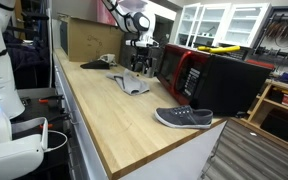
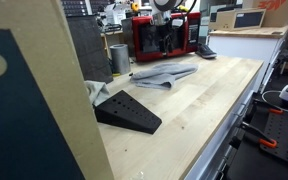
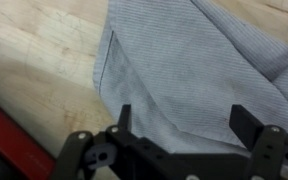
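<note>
A grey cloth [image 3: 184, 60] lies crumpled on the wooden counter; it also shows in both exterior views [image 1: 132, 84] [image 2: 164, 73]. My gripper [image 3: 182, 120] hangs just above the cloth with its fingers spread wide and nothing between them. In an exterior view the gripper [image 1: 139, 60] hovers over the far end of the cloth, and in an exterior view the gripper [image 2: 165, 45] stands in front of the red microwave.
A red and black microwave [image 1: 209, 78] stands on the counter beside the cloth. A grey shoe [image 1: 184, 118] lies near the counter's near end. A black wedge [image 2: 127, 111], a metal cup [image 2: 119, 57] and a cardboard box [image 1: 87, 38] are also there.
</note>
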You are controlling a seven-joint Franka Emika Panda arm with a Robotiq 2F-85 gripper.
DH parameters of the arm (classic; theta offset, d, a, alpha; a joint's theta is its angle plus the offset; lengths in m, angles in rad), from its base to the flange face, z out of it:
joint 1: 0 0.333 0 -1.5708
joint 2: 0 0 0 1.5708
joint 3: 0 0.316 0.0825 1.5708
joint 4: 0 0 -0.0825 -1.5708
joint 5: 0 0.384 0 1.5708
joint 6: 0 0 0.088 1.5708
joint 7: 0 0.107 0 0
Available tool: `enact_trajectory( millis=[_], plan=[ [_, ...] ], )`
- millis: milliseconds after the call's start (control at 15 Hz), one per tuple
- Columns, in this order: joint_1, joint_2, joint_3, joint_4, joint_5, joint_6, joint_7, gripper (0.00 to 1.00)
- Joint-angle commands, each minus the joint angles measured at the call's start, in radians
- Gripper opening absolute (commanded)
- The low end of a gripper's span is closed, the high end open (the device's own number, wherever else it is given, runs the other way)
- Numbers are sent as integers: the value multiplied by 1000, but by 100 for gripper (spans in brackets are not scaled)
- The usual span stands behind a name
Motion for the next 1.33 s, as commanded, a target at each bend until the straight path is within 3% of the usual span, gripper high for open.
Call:
enact_trajectory(
  millis=[0, 400, 1267],
  plan=[
    [-16, 4, -12, -10, 93, 41, 77, 100],
    [-37, 42, -38, -13, 174, 98, 158, 100],
    [-54, 79, -62, -52, 194, 161, 208, 100]
  ],
)
